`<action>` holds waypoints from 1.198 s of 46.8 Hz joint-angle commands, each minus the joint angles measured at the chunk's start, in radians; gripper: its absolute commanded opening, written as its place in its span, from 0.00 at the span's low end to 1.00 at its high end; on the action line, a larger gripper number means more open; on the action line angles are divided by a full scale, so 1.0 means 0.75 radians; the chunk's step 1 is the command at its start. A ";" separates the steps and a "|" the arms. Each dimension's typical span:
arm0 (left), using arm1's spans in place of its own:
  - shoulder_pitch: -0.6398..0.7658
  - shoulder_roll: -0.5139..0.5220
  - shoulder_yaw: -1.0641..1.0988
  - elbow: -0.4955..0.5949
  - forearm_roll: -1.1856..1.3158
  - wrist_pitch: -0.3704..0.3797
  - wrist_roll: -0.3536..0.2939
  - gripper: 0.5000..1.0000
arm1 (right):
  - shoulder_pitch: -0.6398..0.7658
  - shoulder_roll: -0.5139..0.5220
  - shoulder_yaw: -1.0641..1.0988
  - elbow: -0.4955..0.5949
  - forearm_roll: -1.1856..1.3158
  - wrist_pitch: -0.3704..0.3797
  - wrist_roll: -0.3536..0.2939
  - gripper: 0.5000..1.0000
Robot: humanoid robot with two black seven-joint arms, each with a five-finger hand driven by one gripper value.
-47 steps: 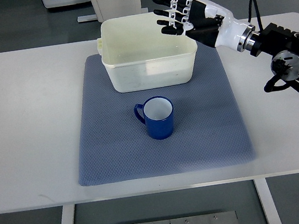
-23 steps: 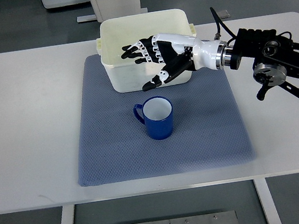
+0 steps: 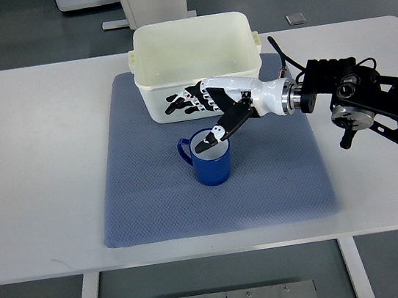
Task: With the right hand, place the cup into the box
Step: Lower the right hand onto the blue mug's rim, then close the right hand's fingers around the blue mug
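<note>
Cup (image 3: 210, 158) is standing upright on the mat (image 3: 154, 200), just in front of the box (image 3: 197, 64). Right hand (image 3: 204, 107) is hovering open over its rim, gripping nothing. Step: reaching. Next: closing fingers round the cup, then lifting it boxward.

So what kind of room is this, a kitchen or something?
More likely a lab or test workshop: a plain white table on a grey floor, a blue mat staged with one cup and box, and equipment bases behind.
</note>
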 commanded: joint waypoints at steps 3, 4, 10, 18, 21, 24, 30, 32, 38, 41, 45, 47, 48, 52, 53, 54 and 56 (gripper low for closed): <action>0.000 0.000 0.000 0.000 -0.001 0.000 0.000 1.00 | -0.005 0.007 -0.011 -0.007 -0.003 -0.004 0.000 0.97; 0.000 0.000 0.000 0.000 -0.001 0.000 0.000 1.00 | -0.007 0.009 -0.015 -0.007 -0.003 -0.004 0.000 0.97; 0.000 0.000 -0.002 0.000 -0.001 0.000 0.000 1.00 | -0.012 0.017 -0.027 -0.009 -0.003 -0.008 -0.006 0.96; 0.000 0.000 0.000 0.000 -0.001 0.000 0.000 1.00 | -0.028 0.021 -0.042 -0.032 -0.005 -0.014 -0.009 0.94; 0.000 0.000 0.000 0.000 -0.001 0.000 0.000 1.00 | -0.030 0.028 -0.042 -0.044 -0.003 -0.037 -0.011 0.94; 0.000 0.000 0.000 0.000 -0.001 0.000 0.000 1.00 | -0.034 0.030 -0.046 -0.052 -0.003 -0.057 -0.011 0.94; 0.000 0.000 0.000 0.000 -0.001 0.000 0.000 1.00 | -0.044 0.032 -0.050 -0.097 -0.003 -0.069 -0.009 0.94; 0.000 0.000 0.000 0.000 -0.001 0.000 0.000 1.00 | -0.044 0.034 -0.050 -0.099 -0.003 -0.069 -0.009 0.94; 0.000 0.000 0.000 0.000 0.001 0.000 0.000 1.00 | -0.063 0.040 -0.052 -0.099 -0.003 -0.067 -0.009 0.94; 0.000 0.000 0.000 0.000 -0.001 0.000 0.000 1.00 | -0.065 0.040 -0.054 -0.099 -0.003 -0.067 -0.006 0.95; 0.000 0.000 -0.002 0.000 0.001 0.000 0.000 1.00 | -0.065 0.040 -0.052 -0.095 -0.001 -0.063 -0.006 0.96; 0.000 0.000 0.000 0.000 -0.001 0.000 0.000 1.00 | -0.063 0.040 -0.052 -0.091 0.001 -0.059 -0.006 0.96; 0.000 0.000 0.000 0.000 -0.001 0.000 0.000 1.00 | -0.061 0.040 -0.052 -0.091 0.001 -0.057 -0.006 0.96; 0.000 0.000 -0.002 0.000 -0.001 0.000 0.000 1.00 | -0.061 0.038 -0.052 -0.089 0.001 -0.055 -0.006 0.97; 0.000 0.000 -0.002 0.000 -0.001 0.000 0.000 1.00 | -0.061 0.038 -0.052 -0.087 0.001 -0.053 -0.006 0.97; 0.000 0.000 0.000 0.000 -0.001 0.000 0.000 1.00 | -0.063 0.038 -0.054 -0.087 0.001 -0.053 -0.006 0.97; 0.000 0.000 0.000 0.000 -0.001 0.000 0.000 1.00 | -0.065 0.038 -0.060 -0.087 0.001 -0.053 -0.006 0.97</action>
